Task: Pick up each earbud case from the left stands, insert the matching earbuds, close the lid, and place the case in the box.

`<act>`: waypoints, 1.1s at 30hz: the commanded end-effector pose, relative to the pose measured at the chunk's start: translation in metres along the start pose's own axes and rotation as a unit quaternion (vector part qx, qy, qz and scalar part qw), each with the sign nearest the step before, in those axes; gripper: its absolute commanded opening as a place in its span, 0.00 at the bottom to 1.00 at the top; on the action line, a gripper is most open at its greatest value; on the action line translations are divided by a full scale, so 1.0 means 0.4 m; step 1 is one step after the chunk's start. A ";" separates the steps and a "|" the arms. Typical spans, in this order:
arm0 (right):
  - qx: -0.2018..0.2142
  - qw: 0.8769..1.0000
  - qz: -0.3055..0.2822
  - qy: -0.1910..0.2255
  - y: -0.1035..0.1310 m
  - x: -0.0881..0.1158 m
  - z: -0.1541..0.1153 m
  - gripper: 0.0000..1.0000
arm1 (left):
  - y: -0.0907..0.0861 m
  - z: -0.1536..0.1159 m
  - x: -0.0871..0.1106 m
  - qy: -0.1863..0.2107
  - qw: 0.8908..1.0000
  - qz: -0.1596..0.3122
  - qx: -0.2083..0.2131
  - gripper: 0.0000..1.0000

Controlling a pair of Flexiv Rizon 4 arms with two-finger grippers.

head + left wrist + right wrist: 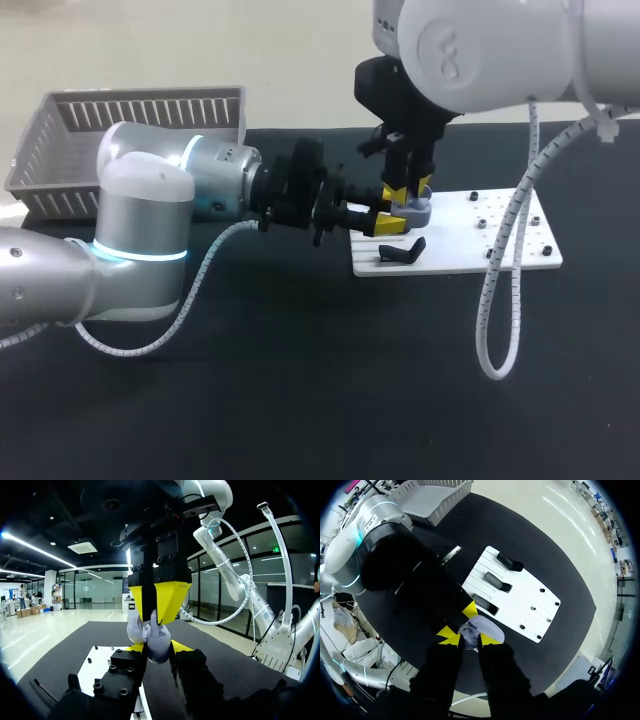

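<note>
My left gripper [388, 222] comes in level from the left and is shut on a pale lavender earbud case [416, 213], held just above the left end of the white board [500, 245]. In the left wrist view the case [159, 652] sits between the yellow fingertips [134, 648] with its lid [133, 629] up. My right gripper [412, 192] hangs straight down over the case. It is shut on a small pale piece that looks like an earbud [155, 624] at the case's open top. From the right wrist the case [489, 630] shows just beneath that gripper [470, 640].
Black stands [498, 582] sit on the board's left half, one of them [400, 250] in front of the grippers. Small black pegs [483, 222] dot its right half. A grey slatted basket [130, 125] stands at the back left. The right arm's white cable [495, 330] droops over the board's front.
</note>
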State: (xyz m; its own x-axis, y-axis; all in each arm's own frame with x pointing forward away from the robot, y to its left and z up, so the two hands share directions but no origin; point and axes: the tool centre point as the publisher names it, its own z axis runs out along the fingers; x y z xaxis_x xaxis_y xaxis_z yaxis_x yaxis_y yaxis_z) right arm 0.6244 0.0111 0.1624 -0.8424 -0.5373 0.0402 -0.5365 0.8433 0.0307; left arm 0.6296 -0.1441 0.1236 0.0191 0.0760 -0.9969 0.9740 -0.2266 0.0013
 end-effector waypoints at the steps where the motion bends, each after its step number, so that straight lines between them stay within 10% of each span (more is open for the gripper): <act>1: 0.001 1.000 -0.002 0.008 -0.002 -0.007 0.005 0.00 | -0.001 -0.001 0.001 0.000 1.000 0.001 -0.001 0.00; 3: 0.001 1.000 -0.002 0.009 -0.002 -0.007 0.006 0.00 | -0.001 -0.001 0.001 0.000 1.000 0.001 -0.001 0.00; 6: -0.002 1.000 -0.001 0.006 -0.001 0.000 -0.004 1.00 | -0.001 -0.001 0.001 0.000 1.000 0.001 -0.001 0.00; 33: 0.004 0.963 0.234 -0.134 -0.153 -0.039 -0.022 1.00 | -0.001 -0.001 0.001 0.000 1.000 0.001 -0.001 0.00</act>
State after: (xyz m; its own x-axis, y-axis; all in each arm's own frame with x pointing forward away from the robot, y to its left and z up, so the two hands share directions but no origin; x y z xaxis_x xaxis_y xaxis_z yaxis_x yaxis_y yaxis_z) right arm 0.6727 -0.0273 0.1719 -0.9840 -0.0878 -0.1552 -0.0981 0.9934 0.0598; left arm 0.6294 -0.1439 0.1236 0.0189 0.0760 -0.9969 0.9739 -0.2268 0.0011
